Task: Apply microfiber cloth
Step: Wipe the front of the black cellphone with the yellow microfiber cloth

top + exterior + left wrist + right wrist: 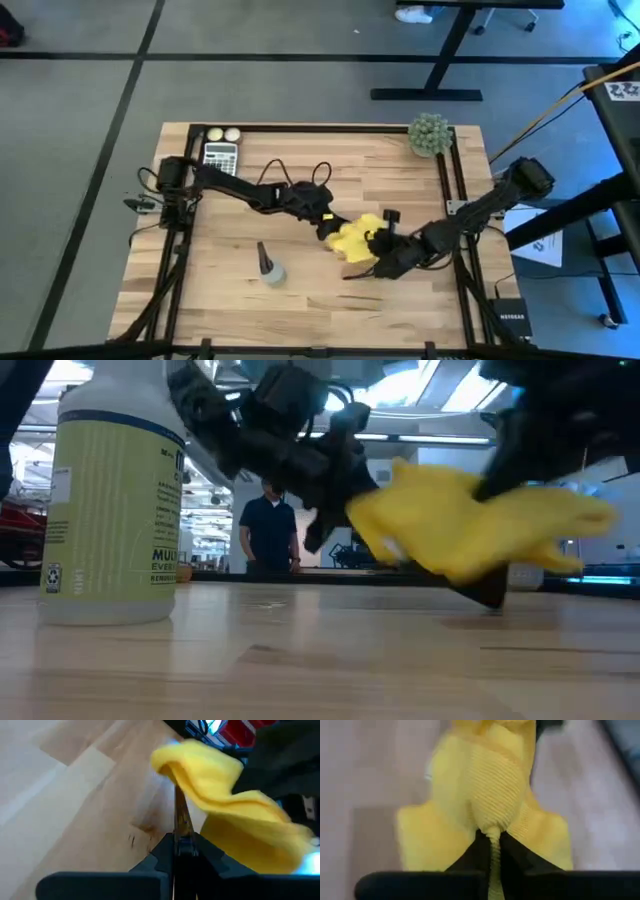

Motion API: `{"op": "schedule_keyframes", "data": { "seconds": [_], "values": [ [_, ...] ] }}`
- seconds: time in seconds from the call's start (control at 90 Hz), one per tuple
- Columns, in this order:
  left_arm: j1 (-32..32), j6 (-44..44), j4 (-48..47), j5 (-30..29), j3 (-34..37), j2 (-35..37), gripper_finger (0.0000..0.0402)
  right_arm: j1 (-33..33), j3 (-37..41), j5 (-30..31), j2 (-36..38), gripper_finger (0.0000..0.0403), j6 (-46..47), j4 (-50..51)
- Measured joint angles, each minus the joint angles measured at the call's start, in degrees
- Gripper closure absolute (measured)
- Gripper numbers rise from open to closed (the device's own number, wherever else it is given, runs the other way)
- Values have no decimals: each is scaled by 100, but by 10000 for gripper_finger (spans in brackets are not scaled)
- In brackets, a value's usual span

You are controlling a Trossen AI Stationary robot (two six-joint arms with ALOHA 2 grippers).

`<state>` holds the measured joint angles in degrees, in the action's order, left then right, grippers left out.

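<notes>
Right-gripper hold on a bright yellow, soft, ribbed microfiber cloth (pixel 350 240), just right of centre on a pale wooden table (pixel 300 305) framed in black rail. From the table's left side, the left gripper (pixel 328 224), fingers (pixel 160 852) drawn narrow and nipping a thin, dark object (seen edge-on in its own wrist view). From the right side, the right gripper (pixel 374 247), fingers (pixel 470 857) pinched tight on a gathered fold of the weave. Between the two, the cloth bunched and draped, hanging just clear of the boards in the low view, with something dark and hard to identify under its lower edge, touching the table.

Well to the cloth's left and nearer the table's near edge, a small grey spray bottle (pixel 270 268), upright and apart from both arms; looms large, with a pale green label, in the low view. At the far left corner, a grey calculator (pixel 220 157), with two pale balls (pixel 223 134) just beyond it. At the far right corner, a round, spiky green plant (pixel 430 134). In the room behind the table, a person (pixel 270 530) in a dark top, standing.
</notes>
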<state>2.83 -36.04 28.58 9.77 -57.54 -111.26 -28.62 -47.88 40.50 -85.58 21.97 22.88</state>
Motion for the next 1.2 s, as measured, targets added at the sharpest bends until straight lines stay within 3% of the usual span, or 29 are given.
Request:
{"op": "schedule_keyframes", "data": {
  "seconds": [0.1,0.2,0.389,0.567,0.733,0.856,0.956,1.044,1.122,1.2],
  "values": [
    [-1,-88,114,26,5,-85,380,293,7,422,-409,401,-413,-688],
    [-11,-60,31,-23,13,-83,380,561,-9,392,-773,401,-723,-1297],
    [-48,70,-89,-201,33,-100,380,691,-26,254,-1177,402,-422,-1201],
    [-58,180,-145,-169,17,-89,380,409,-7,-264,-1225,402,448,52],
    [-59,246,-227,-135,15,-81,380,88,-5,-311,-1222,402,1623,1920],
    [-61,261,-243,-131,13,-81,380,-100,-208,-67,-1083,402,2134,2510],
    [-63,266,-247,-126,13,-78,380,-151,-623,623,-1010,402,1864,2109],
    [-63,265,-243,-127,13,-78,380,-66,-810,1097,-1020,402,838,966],
    [-63,263,-230,-126,13,-76,380,130,-750,971,-1133,402,-177,-333],
    [-63,249,-222,-119,13,-76,380,357,-624,693,-1352,402,-560,-885]
  ]
}}
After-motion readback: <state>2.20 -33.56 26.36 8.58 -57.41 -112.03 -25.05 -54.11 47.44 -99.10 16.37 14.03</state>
